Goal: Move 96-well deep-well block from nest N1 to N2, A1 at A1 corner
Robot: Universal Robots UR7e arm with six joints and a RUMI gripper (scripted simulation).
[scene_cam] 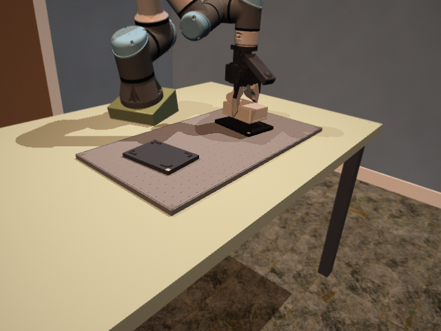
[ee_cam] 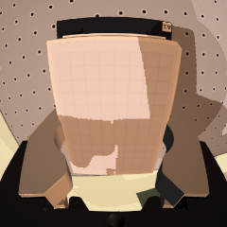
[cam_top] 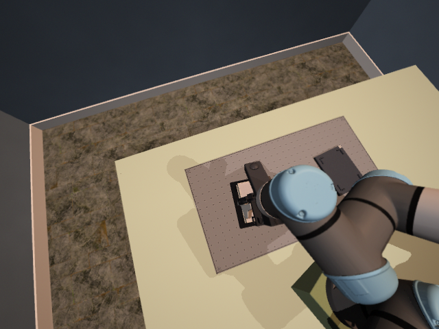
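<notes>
Two risks we see with our fingers [scene_cam: 244, 96] clamped on the block [scene_cam: 249, 111], which hangs just above N1 [scene_cam: 245, 126]: it could slip or tilt in the carry, or land turned on N2 [scene_cam: 160, 155], its cut corner away from the A1 mark [scene_cam: 168, 169].

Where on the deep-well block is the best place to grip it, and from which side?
From straight above, across the two long side walls near mid-length. The deep-well block stands tall above nest N1, so its flat parallel walls are exposed. The hand is shut on it that way.
</notes>
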